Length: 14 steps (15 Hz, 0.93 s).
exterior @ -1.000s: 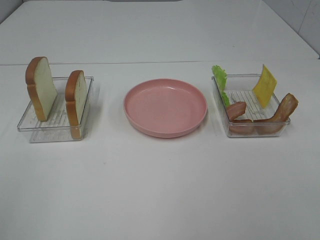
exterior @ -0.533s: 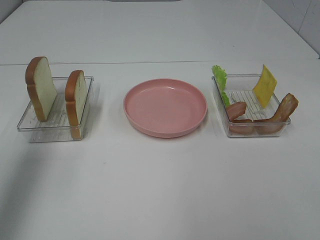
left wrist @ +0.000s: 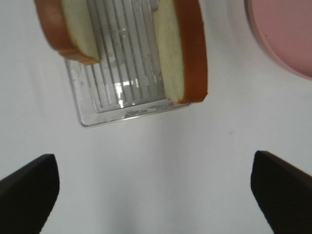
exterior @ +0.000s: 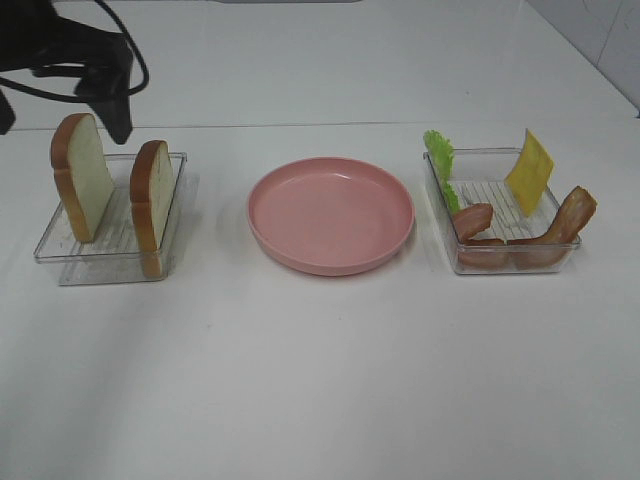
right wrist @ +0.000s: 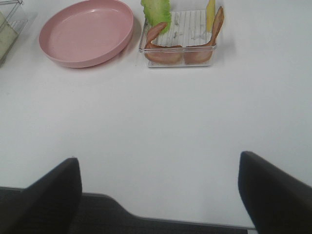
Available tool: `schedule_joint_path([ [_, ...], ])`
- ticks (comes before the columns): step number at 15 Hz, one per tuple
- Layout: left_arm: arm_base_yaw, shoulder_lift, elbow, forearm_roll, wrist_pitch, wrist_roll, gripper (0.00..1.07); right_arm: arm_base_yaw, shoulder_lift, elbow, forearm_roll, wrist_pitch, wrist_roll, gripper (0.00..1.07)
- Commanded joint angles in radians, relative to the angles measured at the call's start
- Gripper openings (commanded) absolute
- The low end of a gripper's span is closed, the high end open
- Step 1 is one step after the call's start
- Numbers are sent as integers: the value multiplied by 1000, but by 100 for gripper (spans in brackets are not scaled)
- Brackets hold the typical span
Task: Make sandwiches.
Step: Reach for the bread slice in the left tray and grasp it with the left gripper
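The left gripper (left wrist: 155,192) is spread wide: its two dark fingers (left wrist: 29,190) sit at opposite edges of the left wrist view, with only bare white table (exterior: 320,380) between them. Beyond the tips, that view looks down on the clear left tray (left wrist: 126,105) and the two bread slices (left wrist: 183,53). The slices stand on edge at opposite sides of the tray's ribbed floor, apart from each other and not touched by the fingers. An arc of the pink plate (left wrist: 287,39) shows at one corner.

The exterior high view adds the height. There the left arm (exterior: 60,40) hangs dark above the far side of that tray, and both slices stand upright with their brown crusts on top.

The right gripper (right wrist: 161,195) appears only in its own wrist view. Its fingers are well apart and hold nothing, high over the near part of the table. Far ahead of them is the right tray (right wrist: 178,61), just beside the plate.

In that tray the green lettuce leaf (exterior: 440,165) stands at the wall nearest the plate. The yellow cheese square (exterior: 530,172) leans upright toward the far side. The bacon strips (exterior: 480,218) lie curled along the near wall, and one rises over the outer corner. The plate lies between the two trays, touching neither.
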Motion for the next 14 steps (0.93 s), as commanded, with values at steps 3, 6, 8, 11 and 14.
schedule_joint_path([
  [3,-11,177,-148,-44,98,-42,102,-2,-29,2,6,-11,-2,85],
  [6,-14,277,-202,-61,97,-42,102,-2,-29,2,6,-11,-2,85],
  [8,-14,318,-230,-65,98,-42,102,-2,-29,2,6,-11,-2,85],
  [11,-14,375,-258,-63,97,-32,102,-2,-29,2,6,-11,-2,85],
  [14,-14,416,-258,-65,98,-24,102,-2,-29,2,6,-11,-2,85],
])
